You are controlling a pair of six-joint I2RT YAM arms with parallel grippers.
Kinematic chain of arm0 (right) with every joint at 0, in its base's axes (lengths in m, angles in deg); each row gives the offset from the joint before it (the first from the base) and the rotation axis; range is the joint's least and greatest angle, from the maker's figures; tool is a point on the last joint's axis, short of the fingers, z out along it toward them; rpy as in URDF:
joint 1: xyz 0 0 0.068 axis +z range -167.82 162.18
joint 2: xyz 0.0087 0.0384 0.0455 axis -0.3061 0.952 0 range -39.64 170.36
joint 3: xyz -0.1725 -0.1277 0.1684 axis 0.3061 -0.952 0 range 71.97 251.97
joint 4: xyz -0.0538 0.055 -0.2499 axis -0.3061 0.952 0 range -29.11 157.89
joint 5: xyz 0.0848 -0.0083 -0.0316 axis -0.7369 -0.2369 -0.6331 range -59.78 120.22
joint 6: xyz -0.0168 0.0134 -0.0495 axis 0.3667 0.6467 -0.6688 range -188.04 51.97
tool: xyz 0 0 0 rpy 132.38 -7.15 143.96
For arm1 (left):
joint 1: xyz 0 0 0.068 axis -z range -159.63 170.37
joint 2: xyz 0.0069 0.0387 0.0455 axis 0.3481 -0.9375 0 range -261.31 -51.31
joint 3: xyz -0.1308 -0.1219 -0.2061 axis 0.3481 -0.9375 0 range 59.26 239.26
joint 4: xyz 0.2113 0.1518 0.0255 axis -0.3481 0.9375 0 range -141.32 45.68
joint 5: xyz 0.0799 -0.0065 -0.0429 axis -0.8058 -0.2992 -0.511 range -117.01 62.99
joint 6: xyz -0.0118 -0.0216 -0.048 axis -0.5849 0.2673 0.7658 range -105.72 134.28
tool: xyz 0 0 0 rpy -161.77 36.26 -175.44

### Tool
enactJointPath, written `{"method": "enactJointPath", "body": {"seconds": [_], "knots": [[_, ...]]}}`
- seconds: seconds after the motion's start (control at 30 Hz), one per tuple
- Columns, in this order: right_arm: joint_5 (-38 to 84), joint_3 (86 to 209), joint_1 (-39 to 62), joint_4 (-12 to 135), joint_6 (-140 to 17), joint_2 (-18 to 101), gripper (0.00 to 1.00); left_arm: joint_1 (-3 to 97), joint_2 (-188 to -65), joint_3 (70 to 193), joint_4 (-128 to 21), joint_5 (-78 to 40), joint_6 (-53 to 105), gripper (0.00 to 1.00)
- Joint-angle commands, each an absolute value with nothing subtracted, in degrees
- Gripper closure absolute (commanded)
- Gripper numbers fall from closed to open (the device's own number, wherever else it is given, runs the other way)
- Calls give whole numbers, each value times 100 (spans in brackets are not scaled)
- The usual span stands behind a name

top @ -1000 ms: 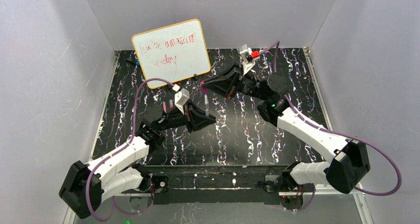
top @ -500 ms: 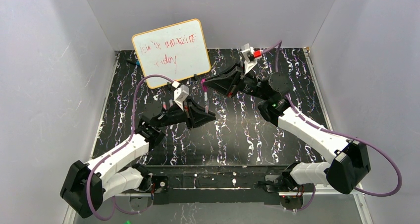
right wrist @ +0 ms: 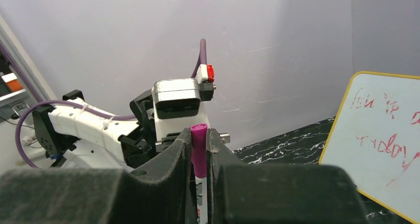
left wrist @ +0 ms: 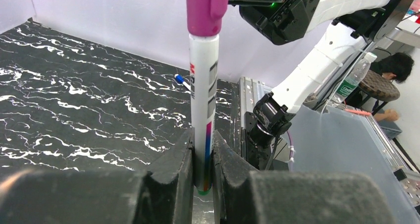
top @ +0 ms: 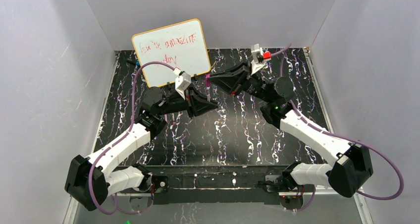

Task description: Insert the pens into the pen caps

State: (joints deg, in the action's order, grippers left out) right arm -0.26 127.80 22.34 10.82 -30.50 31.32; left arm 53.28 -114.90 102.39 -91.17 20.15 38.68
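Only thing you can really read is the red handwriting on the whiteboard [top: 172,52], looks like "you're amazing today" over two lines, and the print on the white pen [left wrist: 203,95] barrel is just a red mark and grey blocks, too blurry for you to make out.

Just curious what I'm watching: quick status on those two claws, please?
Left claw shut on white pen, lower end. Right claw shut on magenta cap, cap over pen's top. Nothing seen blocking.
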Motion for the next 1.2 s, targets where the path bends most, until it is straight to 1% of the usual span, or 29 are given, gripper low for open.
{"method": "enactJointPath", "body": {"seconds": [0.0, 0.2, 0.23, 0.33, 0.4, 0.53, 0.6, 0.73, 1.03, 1.17], "knots": [[-340, 12457, 2304, 1507, -3090, 2870, 82, 5065, -11241, 10601, -9518, 1785, 3735, 100], [-292, 12318, 2304, 1460, -3000, 2845, 81, 4964, -11136, 10557, -9377, 1932, 3748, 100], [-300, 12339, 2304, 1441, -2986, 2868, 77, 4964, -11167, 10565, -9348, 2039, 3771, 100], [-415, 12514, 2305, 1476, -2998, 2948, 61, 4964, -11304, 10527, -9312, 2356, 3899, 100], [-504, 12657, 2304, 1540, -3030, 3014, 52, 4964, -11290, 10431, -9279, 2466, 3931, 100], [-582, 12917, 2300, 1630, -3085, 3153, 40, 4964, -11292, 10273, -9153, 2780, 4006, 100], [-619, 13040, 2303, 1647, -3102, 3223, 36, 4964, -11256, 10180, -9113, 2870, 4041, 100], [-627, 13217, 2305, 1651, -3136, 3340, 32, 4964, -11111, 10004, -8890, 2935, 3966, 100], [-696, 13579, 2305, 1715, -3165, 3561, 32, 4964, -10919, 9774, -8629, 2960, 3881, 100], [-739, 13583, 2305, 1738, -3156, 3611, 33, 4966, -10905, 9805, -8533, 2943, 3817, 100]]}}
